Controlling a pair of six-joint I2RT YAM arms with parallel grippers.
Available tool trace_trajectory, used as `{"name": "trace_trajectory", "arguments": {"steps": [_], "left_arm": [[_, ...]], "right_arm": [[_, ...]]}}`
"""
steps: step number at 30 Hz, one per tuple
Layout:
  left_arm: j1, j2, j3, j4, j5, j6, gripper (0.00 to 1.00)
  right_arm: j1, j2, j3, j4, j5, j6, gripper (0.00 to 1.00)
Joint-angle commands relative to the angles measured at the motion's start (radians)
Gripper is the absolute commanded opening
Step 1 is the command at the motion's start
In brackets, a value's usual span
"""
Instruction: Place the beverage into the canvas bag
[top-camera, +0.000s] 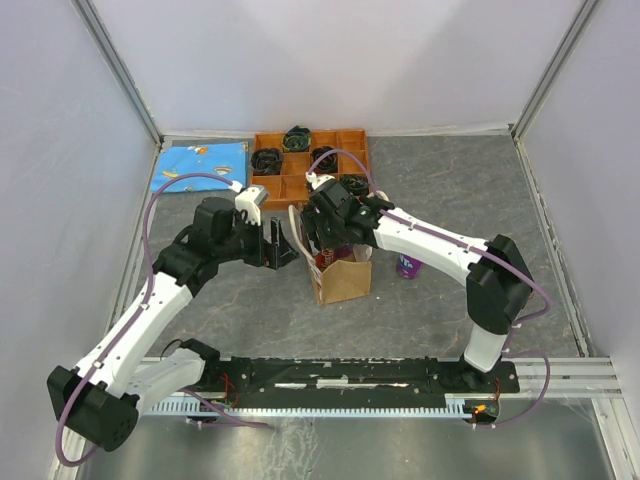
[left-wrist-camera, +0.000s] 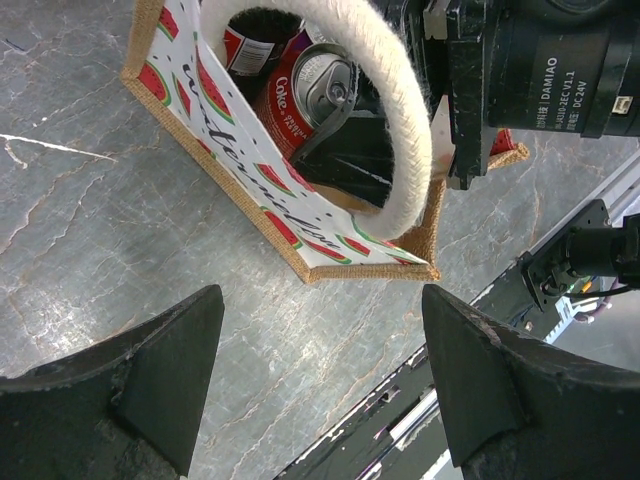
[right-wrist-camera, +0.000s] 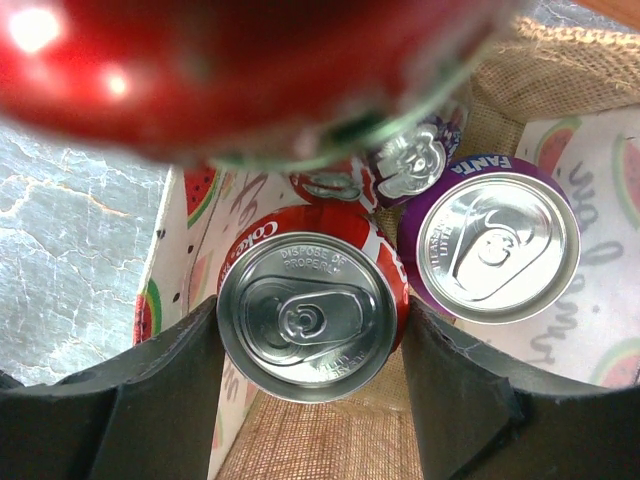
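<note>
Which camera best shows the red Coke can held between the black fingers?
The right wrist view: the red Coke can sits centre frame, lid up, clamped in the right gripper inside the tan canvas bag. The left wrist view catches its lid through the white rope handle. The top view's right arm mostly hides it.

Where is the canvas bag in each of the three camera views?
Top external: canvas bag upright mid-table, under the right gripper.
Left wrist: upper middle, mouth toward the camera, white handle looped across it.
Right wrist: fills the frame from above, its lining around the cola can and a purple can.
Shared landmark: the right gripper in the bag's mouth, closed on the cola can.
</note>
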Motion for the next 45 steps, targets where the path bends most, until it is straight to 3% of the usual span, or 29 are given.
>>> {"name": "trace_trajectory", "arguments": {"steps": [1, 14, 27, 45], "left_arm": [[0.009, -0.028, -0.004, 0.032, 0.026, 0.011, 0.86], [0.013, -0.038, -0.006, 0.032, 0.031, 0.006, 0.86], [0.013, -0.032, -0.003, 0.033, 0.036, 0.006, 0.86], [0.014, -0.018, -0.006, 0.041, 0.042, 0.010, 0.86]], "right_arm": [[0.001, 0.077, -0.015, -0.101, -0.043, -0.015, 0.65], [0.001, 0.105, -0.004, -0.135, -0.080, -0.018, 0.79], [0.001, 0.075, -0.033, -0.109, -0.068, -0.012, 0.79], [0.001, -0.169, -0.050, -0.002, 0.086, -0.009, 0.81]]}}
